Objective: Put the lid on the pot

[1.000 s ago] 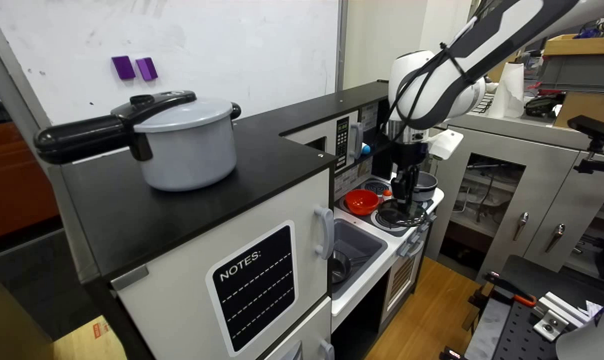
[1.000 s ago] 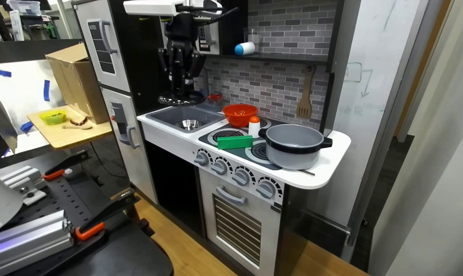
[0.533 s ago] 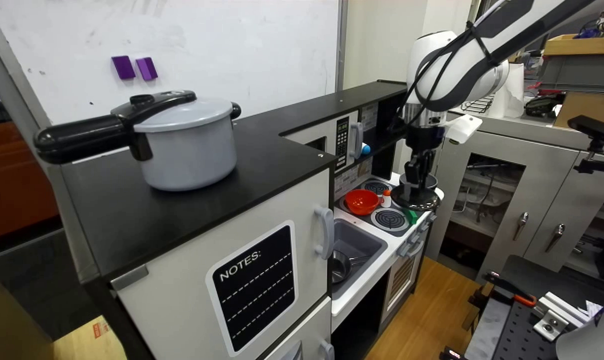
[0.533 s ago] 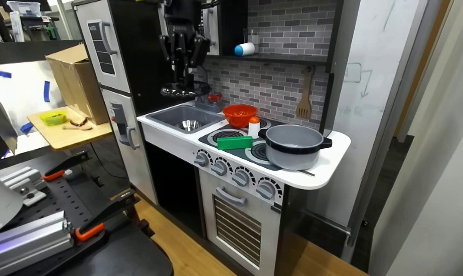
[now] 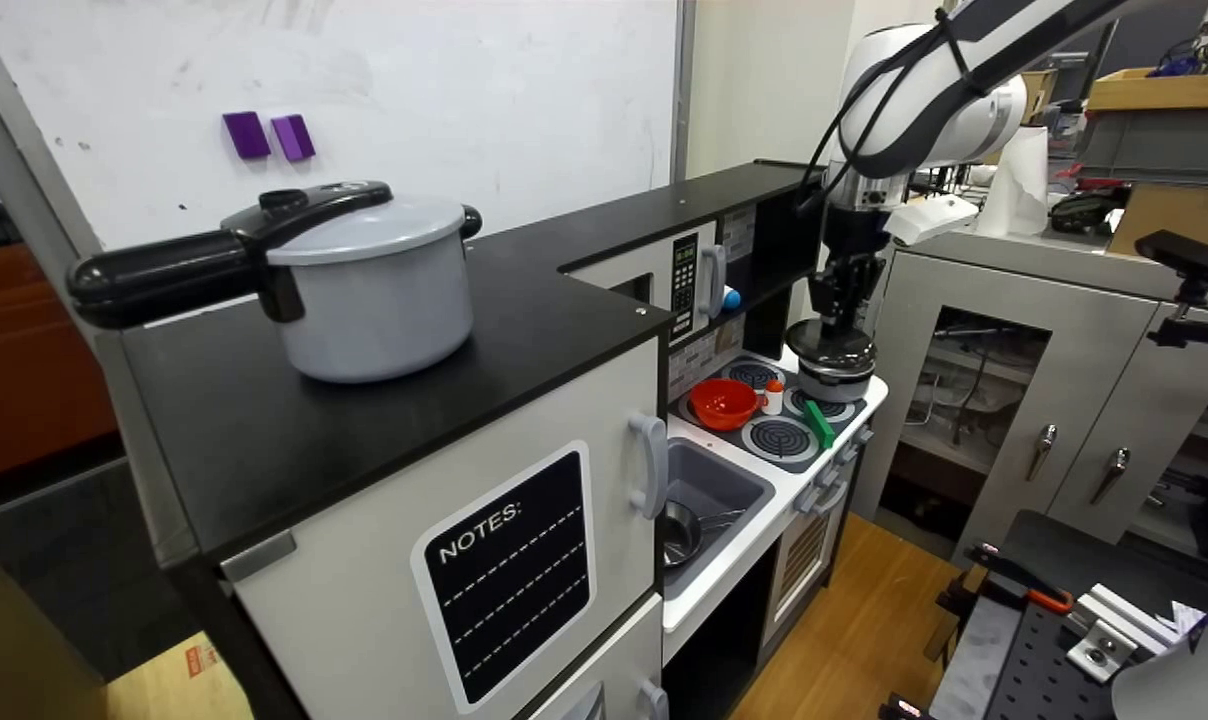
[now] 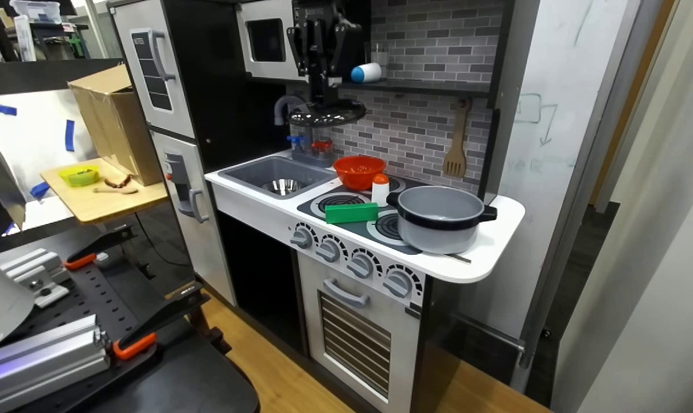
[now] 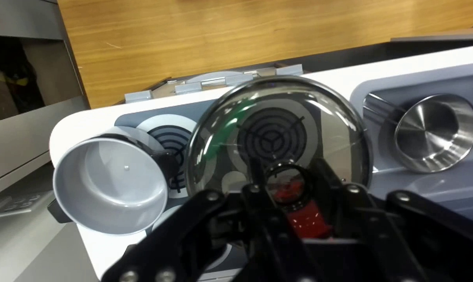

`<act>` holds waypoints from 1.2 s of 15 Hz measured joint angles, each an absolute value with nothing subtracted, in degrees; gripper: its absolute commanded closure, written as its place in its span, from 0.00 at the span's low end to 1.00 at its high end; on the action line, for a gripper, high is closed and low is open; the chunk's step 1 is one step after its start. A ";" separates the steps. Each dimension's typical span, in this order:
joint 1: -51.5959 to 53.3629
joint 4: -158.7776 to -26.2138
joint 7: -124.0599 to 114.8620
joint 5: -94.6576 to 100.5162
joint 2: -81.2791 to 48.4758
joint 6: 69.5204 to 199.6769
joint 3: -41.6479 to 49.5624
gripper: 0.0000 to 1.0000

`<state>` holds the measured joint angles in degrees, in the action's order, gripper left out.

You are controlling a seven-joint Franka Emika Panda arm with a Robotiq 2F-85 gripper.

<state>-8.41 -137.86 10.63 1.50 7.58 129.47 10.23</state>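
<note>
Pinching the lid [image 6: 327, 116] by its knob [image 7: 286, 167] w/ the gripper [image 7: 287, 172], pressing in from both sides. Holding it approx. level in mid-air, well above the worktop [image 6: 495, 246], clear of everything below AFAICT. Next out, beyond the green block [image 6: 351, 213]: finding the pot [image 6: 438, 236] upright at the end away from the sink [image 6: 249, 175], w/ rim uncovered. In the wrist view, seeing lid & pot side by side, w/o overlap; in an exterior view, seeing the lid [image 5: 830, 350] as if right on the pot, prob. by line of sight only. Farther back, no contact seen w/ the red bowl [image 6: 359, 175], nor w/ the metal pan [image 7: 436, 133] down in the sink.

Already gripped & lifted, by the look. Still to do: shift across, center over the rim, lower, seat, let go. Prob. around midway thru.

Vs. a sec. ago: raised noticeably, carried away from the sink & nearer to the pot, w/ the same pinch. Now letting the green block [image 5: 819, 424] show in an exterior view, instead of blocking it. Seeing no shift in pot, bowl or block.
</note>
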 measured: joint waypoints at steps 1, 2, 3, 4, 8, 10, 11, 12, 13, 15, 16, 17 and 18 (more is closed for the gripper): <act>-8.54 -136.90 9.74 1.50 7.16 129.48 10.44 0.92; -8.72 -135.99 8.85 1.50 6.80 129.49 10.78 0.92; -9.02 -135.14 7.93 1.50 6.63 129.48 11.20 0.92; -9.47 -134.41 7.18 1.50 6.61 129.48 11.68 0.92; -11.13 -132.66 4.07 1.48 6.58 129.43 13.26 0.92; -11.51 -132.43 2.51 1.40 6.53 129.38 13.59 0.92; -11.58 -132.35 1.69 1.31 6.46 129.34 13.75 0.92; -11.63 -132.30 0.84 1.14 6.37 129.32 13.91 0.92; -11.72 -132.25 0.01 0.94 6.23 129.31 14.09 0.92; -11.94 -132.06 -1.49 0.59 5.82 129.27 14.55 0.92; -12.14 -131.95 -2.16 0.47 5.57 129.26 14.70 0.92; -12.36 -131.88 -2.81 0.24 5.37 129.24 14.79 0.92; -12.52 -131.84 -3.38 -0.15 5.25 129.19 14.92 0.92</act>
<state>-12.52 -131.84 -3.38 -0.15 5.25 129.19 14.92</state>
